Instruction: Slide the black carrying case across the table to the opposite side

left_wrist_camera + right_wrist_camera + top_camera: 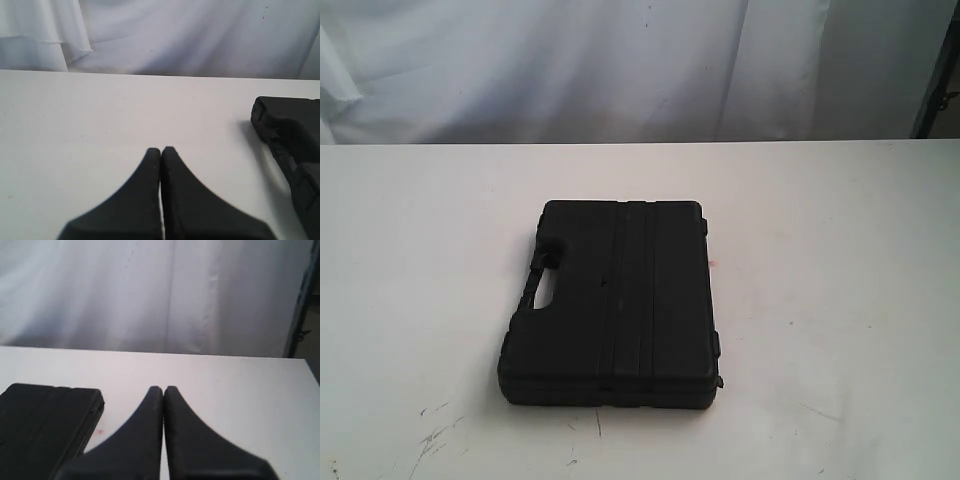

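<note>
A black carrying case (615, 300) lies flat near the middle of the white table (840, 300), its handle on its left side. Neither arm shows in the exterior view. In the left wrist view my left gripper (161, 150) is shut with nothing in it, and a corner of the case (292, 145) with its handle lies off to one side, apart from the fingers. My right gripper (163, 389) is shut and empty too; the case (42, 425) lies beside it, not touching.
A white cloth backdrop (620, 65) hangs behind the table's far edge. Dark scuff marks (435, 435) sit near the front left of the table. A tiny pink spot (98, 431) shows on the table next to the case. A dark post (938, 70) stands at the back right.
</note>
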Controlling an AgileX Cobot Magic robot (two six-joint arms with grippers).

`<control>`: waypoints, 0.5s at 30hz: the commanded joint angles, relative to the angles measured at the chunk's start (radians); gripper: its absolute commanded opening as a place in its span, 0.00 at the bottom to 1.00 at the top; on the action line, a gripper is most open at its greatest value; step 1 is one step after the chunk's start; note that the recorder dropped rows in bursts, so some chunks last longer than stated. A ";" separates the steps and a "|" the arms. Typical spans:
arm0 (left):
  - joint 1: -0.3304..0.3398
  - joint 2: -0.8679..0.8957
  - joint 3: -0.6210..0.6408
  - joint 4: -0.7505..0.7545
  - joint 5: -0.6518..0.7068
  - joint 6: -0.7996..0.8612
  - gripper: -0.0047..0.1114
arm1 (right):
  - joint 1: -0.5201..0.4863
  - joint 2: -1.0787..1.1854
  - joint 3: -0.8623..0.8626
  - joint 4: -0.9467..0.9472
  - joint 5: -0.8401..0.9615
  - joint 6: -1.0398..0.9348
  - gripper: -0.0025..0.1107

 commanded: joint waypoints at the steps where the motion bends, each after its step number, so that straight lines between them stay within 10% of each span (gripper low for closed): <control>1: 0.001 -0.005 0.005 -0.006 -0.008 0.001 0.04 | -0.110 -0.160 0.116 0.055 -0.050 0.007 0.02; 15: 0.001 -0.005 0.005 -0.006 -0.008 -0.001 0.04 | -0.163 -0.486 0.367 0.063 -0.056 -0.051 0.02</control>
